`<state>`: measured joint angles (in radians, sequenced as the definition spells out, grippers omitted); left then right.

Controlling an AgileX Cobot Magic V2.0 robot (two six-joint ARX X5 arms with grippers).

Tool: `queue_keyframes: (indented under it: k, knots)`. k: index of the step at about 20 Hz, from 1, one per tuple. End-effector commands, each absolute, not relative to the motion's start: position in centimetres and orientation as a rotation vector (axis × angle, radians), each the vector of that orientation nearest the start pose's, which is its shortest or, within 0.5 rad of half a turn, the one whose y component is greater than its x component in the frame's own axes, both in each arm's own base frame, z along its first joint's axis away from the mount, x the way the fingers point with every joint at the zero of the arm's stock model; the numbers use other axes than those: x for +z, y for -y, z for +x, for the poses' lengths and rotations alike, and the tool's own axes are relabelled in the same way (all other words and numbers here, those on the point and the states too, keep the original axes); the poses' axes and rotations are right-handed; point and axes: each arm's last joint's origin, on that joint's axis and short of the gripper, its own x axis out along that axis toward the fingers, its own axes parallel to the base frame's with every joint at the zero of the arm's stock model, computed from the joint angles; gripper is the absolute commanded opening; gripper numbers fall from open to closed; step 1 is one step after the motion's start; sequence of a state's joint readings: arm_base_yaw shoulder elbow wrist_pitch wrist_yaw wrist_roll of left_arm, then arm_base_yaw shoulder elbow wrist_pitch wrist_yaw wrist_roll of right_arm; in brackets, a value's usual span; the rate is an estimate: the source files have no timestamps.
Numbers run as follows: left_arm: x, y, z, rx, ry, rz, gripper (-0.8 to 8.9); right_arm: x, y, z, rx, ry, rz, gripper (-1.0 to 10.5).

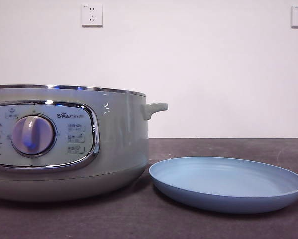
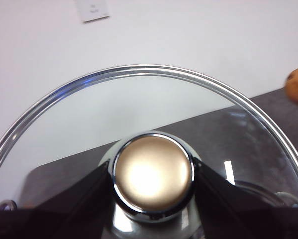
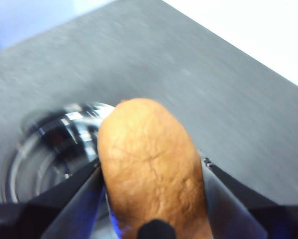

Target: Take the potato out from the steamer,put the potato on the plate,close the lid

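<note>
The front view is evenly bright and sharp, with soft shadows on the surface (image 1: 89, 219) beneath the steamer (image 1: 114, 149) and the plate (image 1: 227, 184); small highlights glint on the steamer's chrome rim and dial. In the left wrist view, glare whitens the lid (image 2: 153, 99) knob. The right wrist view is smeared by blur, and the potato (image 3: 151, 164) looks soft.

Steamer and plate, tabletop
Grey-green round electric steamer (image 1: 64, 142) stands left; shallow light-blue round plate (image 1: 227, 184) lies just beside, right.
</note>
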<state>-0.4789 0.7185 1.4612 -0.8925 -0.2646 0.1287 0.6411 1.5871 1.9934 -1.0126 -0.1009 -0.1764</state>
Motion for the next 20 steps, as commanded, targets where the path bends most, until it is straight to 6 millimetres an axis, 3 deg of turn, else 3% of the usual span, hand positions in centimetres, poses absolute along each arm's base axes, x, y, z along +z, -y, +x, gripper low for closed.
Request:
queue_keyframes:
  k: [1,8,11,15,20]
  knots:
    - [48.4,2.6,6.4,-0.283,-0.066,0.152,-0.08,46.5,-16.1,24.2,0.706,-0.595,-0.325,-0.1]
    - [48.0,4.8,9.9,-0.391,-0.125,0.165,-0.08,46.4,-11.7,24.6,0.557,-0.707,-0.251,-0.1]
    - [47.5,6.0,11.9,-0.43,-0.172,0.163,-0.08,45.1,-11.0,25.4,0.515,-0.756,-0.229,-0.1]
    - [47.0,7.1,13.8,-0.468,-0.209,0.164,-0.08,40.9,-11.6,27.0,0.509,-0.846,-0.221,-0.1]
    - [46.6,7.7,15.0,-0.471,-0.235,0.17,-0.08,32.5,-12.2,28.5,0.488,-0.978,-0.197,-0.1]
